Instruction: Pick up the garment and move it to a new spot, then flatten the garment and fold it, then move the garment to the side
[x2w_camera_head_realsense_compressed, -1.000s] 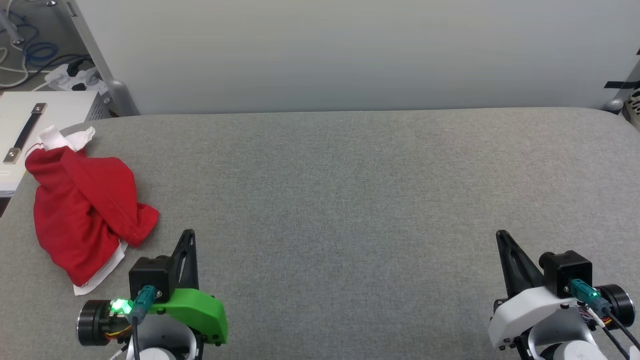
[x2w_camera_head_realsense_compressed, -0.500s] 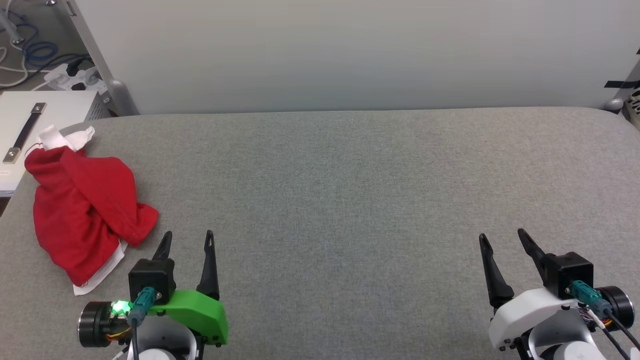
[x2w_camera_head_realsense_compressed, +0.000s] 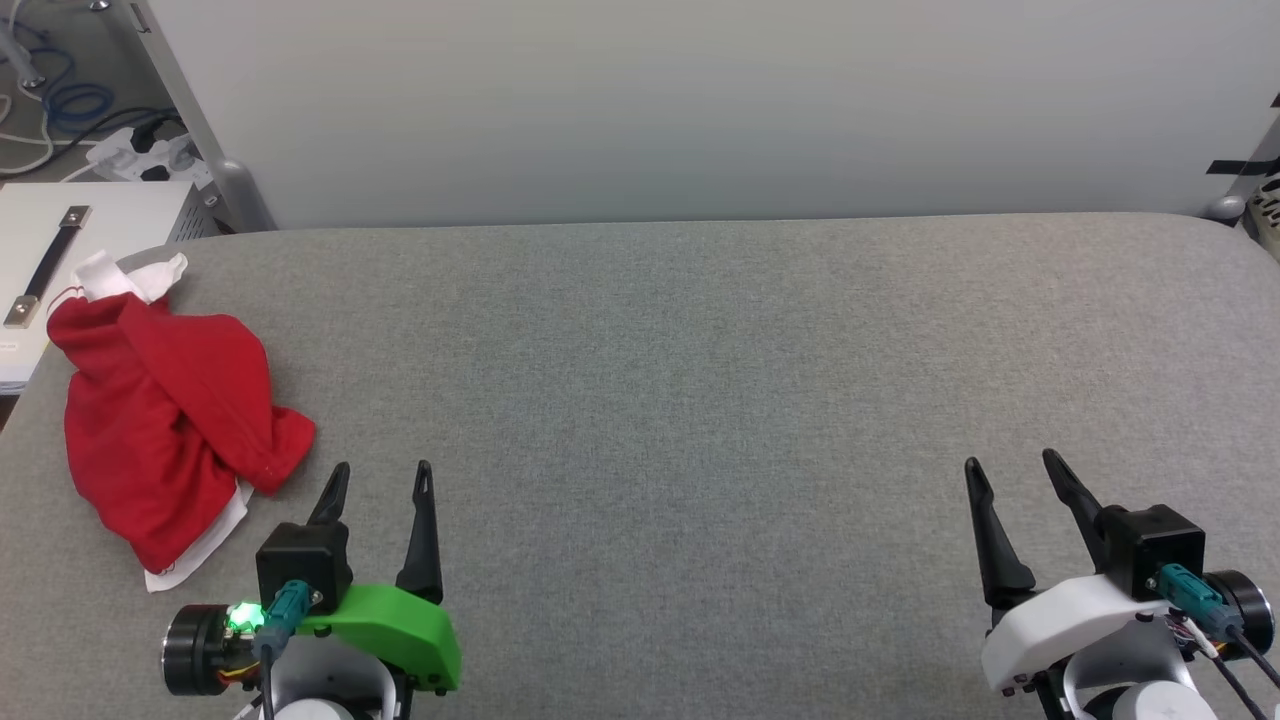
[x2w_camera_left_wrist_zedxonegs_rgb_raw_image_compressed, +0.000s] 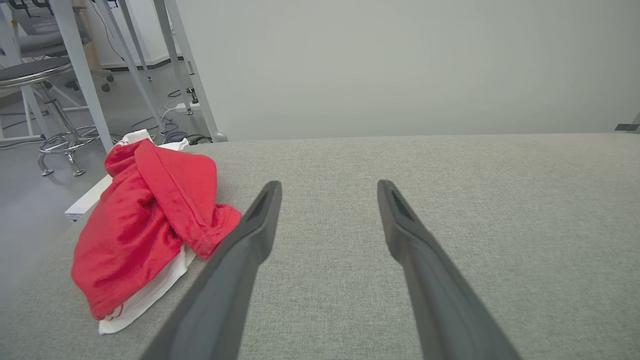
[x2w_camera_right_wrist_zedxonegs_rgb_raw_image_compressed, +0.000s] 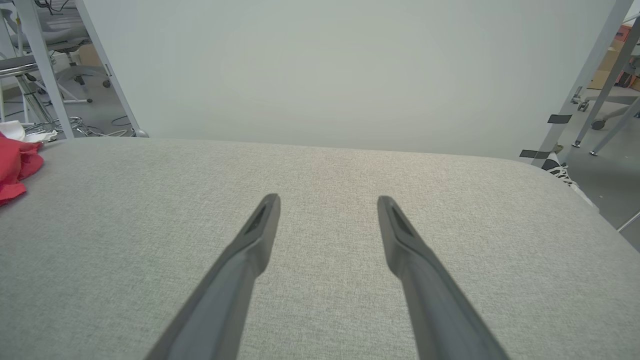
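The garment (x2w_camera_head_realsense_compressed: 165, 420) lies crumpled in a red heap at the left edge of the grey padded table (x2w_camera_head_realsense_compressed: 700, 380), with white sleeve fabric poking out at its far end and under its near end. In the left wrist view the garment (x2w_camera_left_wrist_zedxonegs_rgb_raw_image_compressed: 150, 220) sits just left of my fingers. My left gripper (x2w_camera_head_realsense_compressed: 383, 470) stands open at the lower left, a short way right of the heap and not touching it. My right gripper (x2w_camera_head_realsense_compressed: 1012, 461) stands open at the lower right, far from the garment, with nothing between its fingers. The right wrist view catches a red corner of the garment (x2w_camera_right_wrist_zedxonegs_rgb_raw_image_compressed: 15, 167) at its left edge.
A white box with a dark handle (x2w_camera_head_realsense_compressed: 60, 260) stands beside the table's left end, touching the garment's far tip. Cables and a power strip (x2w_camera_head_realsense_compressed: 140, 150) lie on the floor behind it. A pale wall (x2w_camera_head_realsense_compressed: 700, 100) runs along the table's far edge.
Both grippers have opened: their fingers were together a second ago and now stand apart. The right gripper has hardly shifted. The garment has not moved.
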